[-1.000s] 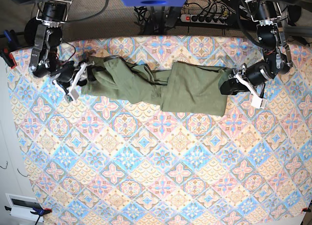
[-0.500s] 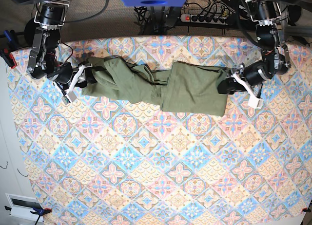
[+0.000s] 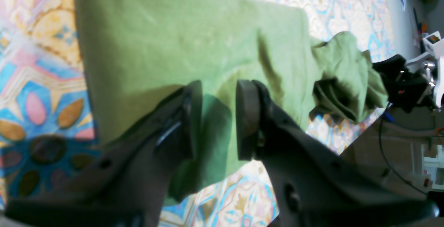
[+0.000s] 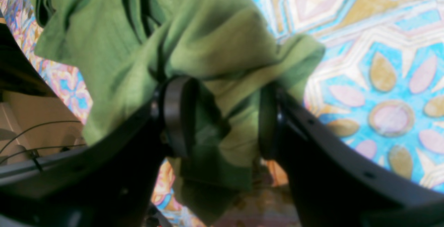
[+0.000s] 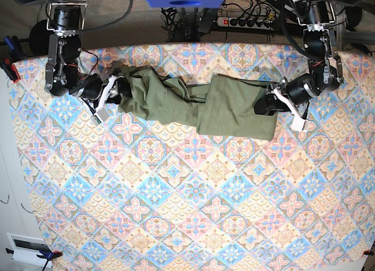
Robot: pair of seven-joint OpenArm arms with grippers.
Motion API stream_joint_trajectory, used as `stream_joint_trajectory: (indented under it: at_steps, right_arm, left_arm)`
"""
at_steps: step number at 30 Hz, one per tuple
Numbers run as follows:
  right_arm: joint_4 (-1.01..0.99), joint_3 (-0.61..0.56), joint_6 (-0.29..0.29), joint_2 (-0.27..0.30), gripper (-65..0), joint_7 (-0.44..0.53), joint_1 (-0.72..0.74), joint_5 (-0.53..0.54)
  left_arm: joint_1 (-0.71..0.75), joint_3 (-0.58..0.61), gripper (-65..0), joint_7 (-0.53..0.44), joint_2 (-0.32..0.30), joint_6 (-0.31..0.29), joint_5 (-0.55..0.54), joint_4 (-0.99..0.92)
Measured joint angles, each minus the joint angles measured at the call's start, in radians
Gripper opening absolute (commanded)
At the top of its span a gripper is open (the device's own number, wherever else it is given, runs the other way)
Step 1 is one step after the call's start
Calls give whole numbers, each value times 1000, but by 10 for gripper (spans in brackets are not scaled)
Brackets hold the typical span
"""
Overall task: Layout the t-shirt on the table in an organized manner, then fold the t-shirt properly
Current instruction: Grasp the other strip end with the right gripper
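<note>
The olive-green t-shirt (image 5: 228,109) lies in a long bunched band across the far part of the table (image 5: 176,212). My left gripper (image 5: 270,102) is at its right end in the base view. In the left wrist view, that gripper (image 3: 218,95) is part open over the flat t-shirt (image 3: 173,46), holding nothing. My right gripper (image 5: 111,90) is at the band's left end. The right wrist view shows the gripper (image 4: 222,116) part open around a thick bunch of t-shirt (image 4: 194,40). The collar does not show.
A power strip (image 5: 246,21) and cables lie behind the table's far edge. A red clamp (image 5: 12,68) sits at the left edge. A white box (image 5: 26,247) stands off the near left corner. Patterned cloth (image 3: 34,81) surrounds the shirt.
Both grippers have moved inward toward the table's middle, the shirt's left end moving with the right one. The band is now shorter and more bunched. The right jaws are open as wide as before.
</note>
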Motion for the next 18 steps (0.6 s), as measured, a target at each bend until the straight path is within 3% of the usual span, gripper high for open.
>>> stream_joint_trajectory:
  at_steps: [3, 6, 13, 18]
  right_arm:
    - [-21, 0, 0, 0, -542, -52, 45, -27]
    - [-63, 43, 3, -8, -650, -33, 48, 2]
    - [-77, 232, 3, -18, -639, -53, 48, -10]
    - [-84, 266, -13, -3, -639, -78, 157, -74]
  left_arm:
    - [0, -1, -501, 0, 0, 0, 1, 0]
    - [0, -1, -501, -1, 0, 0, 0, 0]
    - [0, -2, -501, -1, -2, 0, 0, 0]
    - [3, 0, -501, 1, 0, 0, 3, 0]
